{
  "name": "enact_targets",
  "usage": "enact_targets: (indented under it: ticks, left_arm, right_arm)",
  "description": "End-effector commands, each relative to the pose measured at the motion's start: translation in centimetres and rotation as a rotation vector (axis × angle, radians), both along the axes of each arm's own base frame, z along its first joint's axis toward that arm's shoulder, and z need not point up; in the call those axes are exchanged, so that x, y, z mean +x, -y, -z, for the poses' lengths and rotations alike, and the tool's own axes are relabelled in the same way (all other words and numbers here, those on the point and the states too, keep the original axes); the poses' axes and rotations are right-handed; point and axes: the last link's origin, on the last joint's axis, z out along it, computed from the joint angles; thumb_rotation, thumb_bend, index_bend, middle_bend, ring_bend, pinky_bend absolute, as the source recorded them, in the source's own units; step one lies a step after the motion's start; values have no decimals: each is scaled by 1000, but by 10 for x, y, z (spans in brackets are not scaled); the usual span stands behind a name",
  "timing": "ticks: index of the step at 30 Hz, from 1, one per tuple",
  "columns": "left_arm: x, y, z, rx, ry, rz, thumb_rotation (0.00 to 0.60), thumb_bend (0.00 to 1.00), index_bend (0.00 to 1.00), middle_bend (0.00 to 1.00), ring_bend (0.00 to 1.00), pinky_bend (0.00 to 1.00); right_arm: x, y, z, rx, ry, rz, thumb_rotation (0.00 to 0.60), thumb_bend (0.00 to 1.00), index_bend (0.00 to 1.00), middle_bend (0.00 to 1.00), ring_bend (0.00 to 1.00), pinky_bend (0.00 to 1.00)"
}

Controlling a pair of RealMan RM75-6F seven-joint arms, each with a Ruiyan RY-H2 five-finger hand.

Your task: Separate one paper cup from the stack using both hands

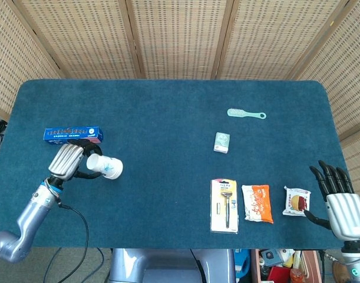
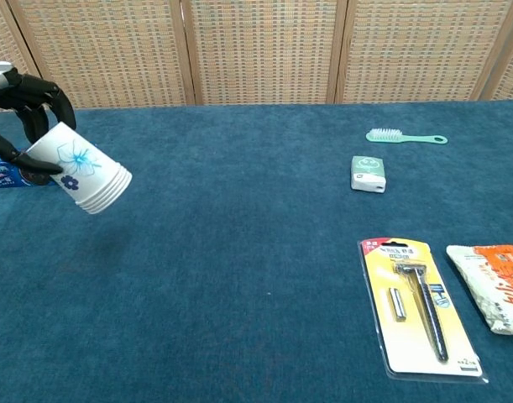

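A stack of white paper cups (image 1: pixel 105 166) (image 2: pixel 81 169) with a blue flower print is lifted off the blue cloth and tilted, its rims pointing right and down. My left hand (image 1: pixel 68 160) (image 2: pixel 23 101) grips it around the closed end, fingers wrapped over the top. My right hand (image 1: pixel 340 199) stays far off at the table's front right corner, fingers spread and holding nothing; the chest view does not show it.
A blue cookie box (image 1: pixel 72 134) lies just behind the left hand. On the right are a green brush (image 1: pixel 245 113), a small pale box (image 1: pixel 222 142), a packaged razor (image 1: pixel 224 205), an orange snack pack (image 1: pixel 257 203) and a small snack packet (image 1: pixel 297 201) near the right hand.
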Motion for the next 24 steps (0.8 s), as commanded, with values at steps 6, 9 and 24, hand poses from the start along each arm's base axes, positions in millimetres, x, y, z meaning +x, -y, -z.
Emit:
enact_targets:
  ticks: [6, 9, 24]
  left_arm:
    - [57, -15, 7, -367, 632, -207, 600, 100, 496, 494, 512, 477]
    - [74, -22, 21, -431, 742, -232, 600, 100, 496, 494, 512, 476]
    - [168, -45, 94, -638, 936, -263, 600, 100, 496, 494, 512, 476]
  right_arm:
    - [8, 26, 13, -8, -2, -320, 600, 0, 202, 66, 0, 0]
    - [13, 37, 14, -6, -6, -392, 600, 0, 242, 96, 0, 0]
    - [65, 100, 15, 44, -30, -652, 600, 76, 357, 186, 46, 9]
